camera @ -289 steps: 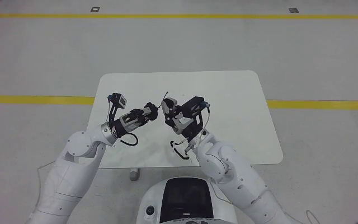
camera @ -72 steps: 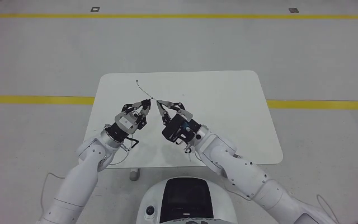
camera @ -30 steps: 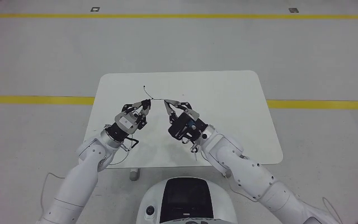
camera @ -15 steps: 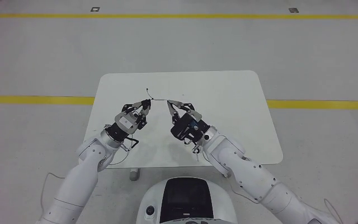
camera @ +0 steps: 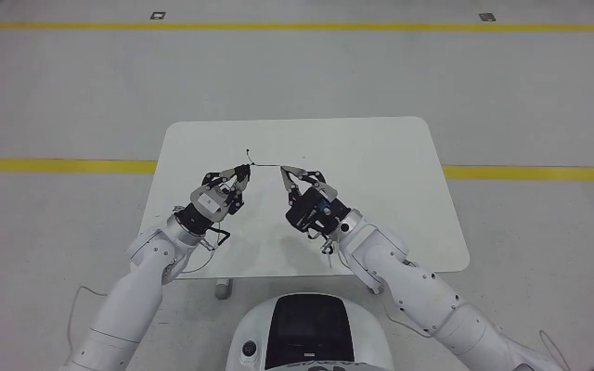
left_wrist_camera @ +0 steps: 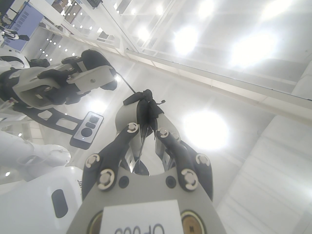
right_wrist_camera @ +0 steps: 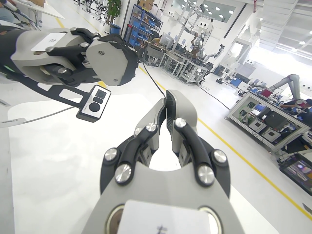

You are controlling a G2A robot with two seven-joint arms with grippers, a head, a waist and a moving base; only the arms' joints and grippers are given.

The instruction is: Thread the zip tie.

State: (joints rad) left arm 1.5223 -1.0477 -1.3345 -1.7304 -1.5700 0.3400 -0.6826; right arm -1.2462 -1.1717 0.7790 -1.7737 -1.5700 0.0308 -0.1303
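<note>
above the white table, the left gripper and the right gripper each have their fingers closed on the zip tie — the thin black strap spans the short gap between them, held in the air. the tie looks feather-light, springy and slick, likely to bow or slide if held far from its end — a firm pinch close to the tip, with the head end clamped steady, seems the safest hold.
</note>
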